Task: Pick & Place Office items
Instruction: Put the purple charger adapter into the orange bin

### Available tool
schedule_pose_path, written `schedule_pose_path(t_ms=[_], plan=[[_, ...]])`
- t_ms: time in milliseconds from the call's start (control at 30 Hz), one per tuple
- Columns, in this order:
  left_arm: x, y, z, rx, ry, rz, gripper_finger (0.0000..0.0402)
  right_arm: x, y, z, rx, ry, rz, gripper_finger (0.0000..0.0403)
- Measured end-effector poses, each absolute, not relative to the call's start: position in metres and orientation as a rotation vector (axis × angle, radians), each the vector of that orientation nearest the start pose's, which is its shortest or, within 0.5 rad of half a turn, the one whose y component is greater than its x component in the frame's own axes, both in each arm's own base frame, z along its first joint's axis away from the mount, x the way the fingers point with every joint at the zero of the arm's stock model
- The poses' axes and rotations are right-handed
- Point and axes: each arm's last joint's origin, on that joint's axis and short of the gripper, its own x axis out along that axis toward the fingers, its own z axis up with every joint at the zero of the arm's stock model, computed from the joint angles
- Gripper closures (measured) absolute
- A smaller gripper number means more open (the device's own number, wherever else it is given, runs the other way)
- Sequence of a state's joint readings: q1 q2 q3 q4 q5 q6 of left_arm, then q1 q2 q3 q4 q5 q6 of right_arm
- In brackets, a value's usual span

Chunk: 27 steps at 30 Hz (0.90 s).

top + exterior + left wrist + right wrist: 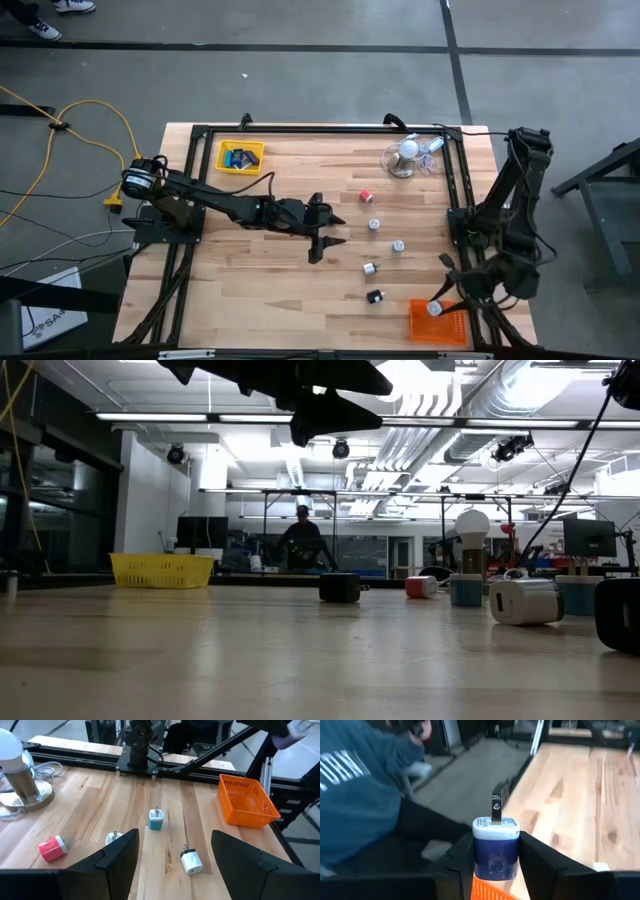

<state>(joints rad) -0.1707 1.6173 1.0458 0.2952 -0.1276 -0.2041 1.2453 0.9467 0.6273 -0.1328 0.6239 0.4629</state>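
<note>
Several tiny office items lie on the wooden table: a red piece (52, 848), a silver bit (114, 838), a teal block (156, 819), a silver-white piece (190, 861) and a black bit (375, 296). My left gripper (175, 865) hovers open above the table's middle (335, 230), just left of them, touching nothing. My right gripper (495, 855) is at the near right (438, 305), over the orange tray (440, 325), shut on a blue block (495, 852) with a white cap and a metal prong. My right gripper pinches the blue block by its two opposite sides (479, 855), one finger on each. The white-capped end with the prong (495, 812) sticks out past the fingertips. The block is lifted clear, above the orange tray's mesh (487, 892).
A yellow tray (240, 156) holding blue pieces sits at the far left. A white ball-shaped object on a stand with a clear wiry tangle (408, 155) stands at the far right. A person in a blue-grey top (360, 785) is beside the table's near edge.
</note>
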Motion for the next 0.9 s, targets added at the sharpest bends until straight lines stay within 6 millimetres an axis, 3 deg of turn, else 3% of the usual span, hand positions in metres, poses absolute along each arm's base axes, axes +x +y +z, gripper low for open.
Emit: schedule_pose_path(t_ms=[333, 900], plan=[[0.359, -0.058, 0.259, -0.168, 0.278, -0.014, 0.0159, 0.076, 0.201, 0.248, 0.055, 0.592, 0.548, 0.0282], [0.359, -0.058, 0.259, -0.205, 0.278, -0.008, 0.0159, 0.08, 0.227, 0.198, 0.099, 0.907, 0.495, 0.0282]])
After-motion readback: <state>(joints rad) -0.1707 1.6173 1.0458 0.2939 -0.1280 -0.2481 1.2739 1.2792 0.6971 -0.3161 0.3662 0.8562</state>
